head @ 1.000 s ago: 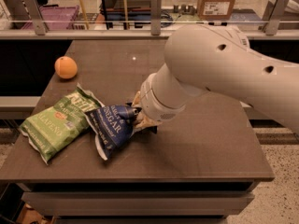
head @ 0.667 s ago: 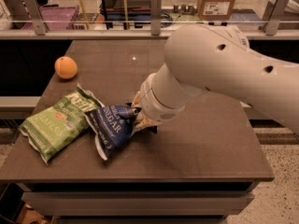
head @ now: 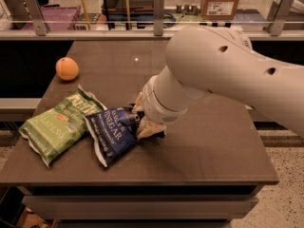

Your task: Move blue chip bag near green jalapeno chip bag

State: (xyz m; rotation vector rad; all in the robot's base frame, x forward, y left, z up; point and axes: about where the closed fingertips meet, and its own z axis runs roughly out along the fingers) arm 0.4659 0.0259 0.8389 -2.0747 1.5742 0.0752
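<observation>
The blue chip bag (head: 111,133) lies crumpled on the dark table (head: 213,141), with white "VINEGAR" lettering facing up. Its left edge touches and slightly overlaps the right edge of the green jalapeno chip bag (head: 59,125), which lies flat at the table's front left. My gripper (head: 144,118) is low over the table at the blue bag's right edge and touches it. The big white arm reaches in from the right and hides the gripper's back part.
A round orange fruit (head: 67,68) sits at the table's back left. A rail with metal posts (head: 158,7) runs behind the table, with crates and a cardboard box beyond it. The table's front edge is close to both bags.
</observation>
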